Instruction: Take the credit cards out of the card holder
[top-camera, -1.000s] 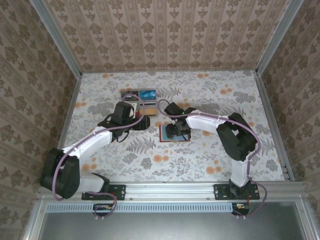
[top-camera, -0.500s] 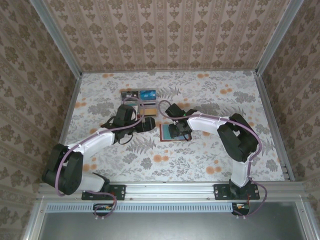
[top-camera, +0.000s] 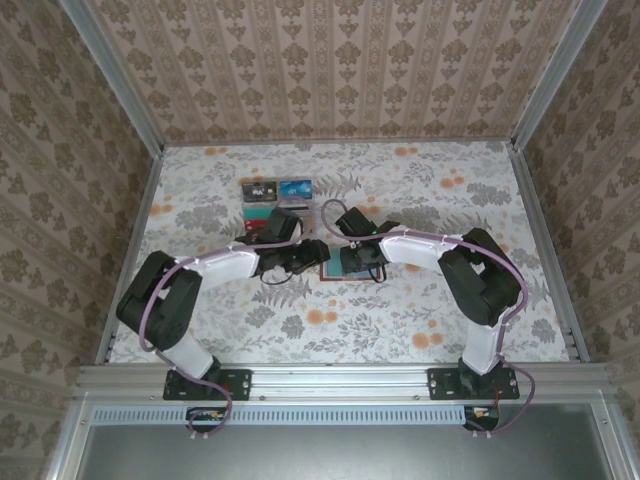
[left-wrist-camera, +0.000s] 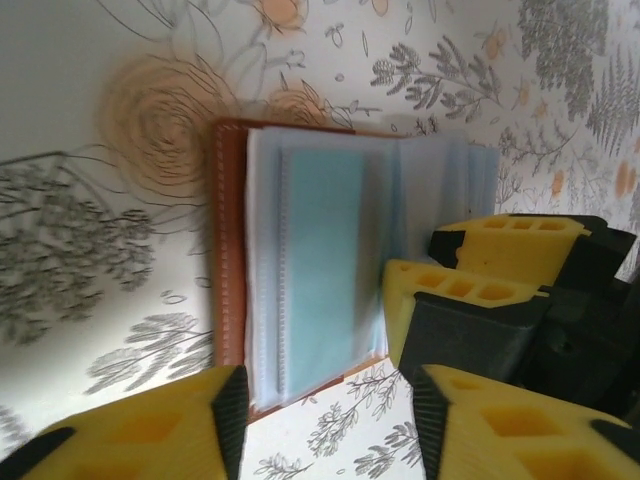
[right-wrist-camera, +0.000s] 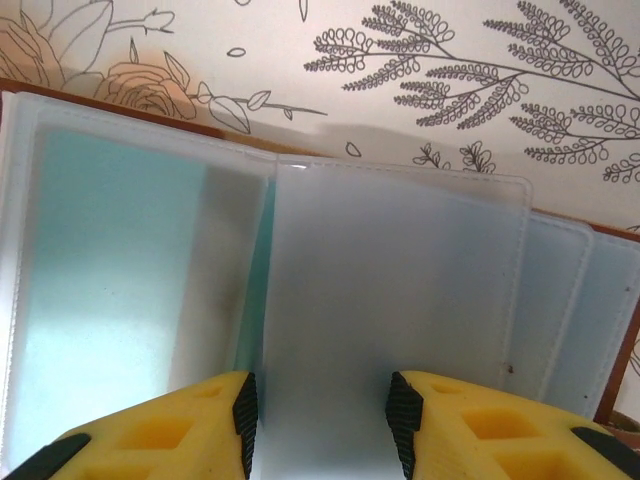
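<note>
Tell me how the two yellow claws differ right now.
The right gripper hangs over the open card holder, fingers straddling a frosted sleeve; the left gripper sits off the holder's edge, mostly above the table. The right gripper is close to the sleeves; the left gripper stands further back from them. Both are partly open, the left holds nothing, and both have yellow fingers with black pads.

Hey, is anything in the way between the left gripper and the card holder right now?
Nothing lies on the table between the partly open left gripper and the near edge of the card holder. The right gripper is over the holder's other half, fingers partly open above the clear sleeves, so that side is occupied.
</note>
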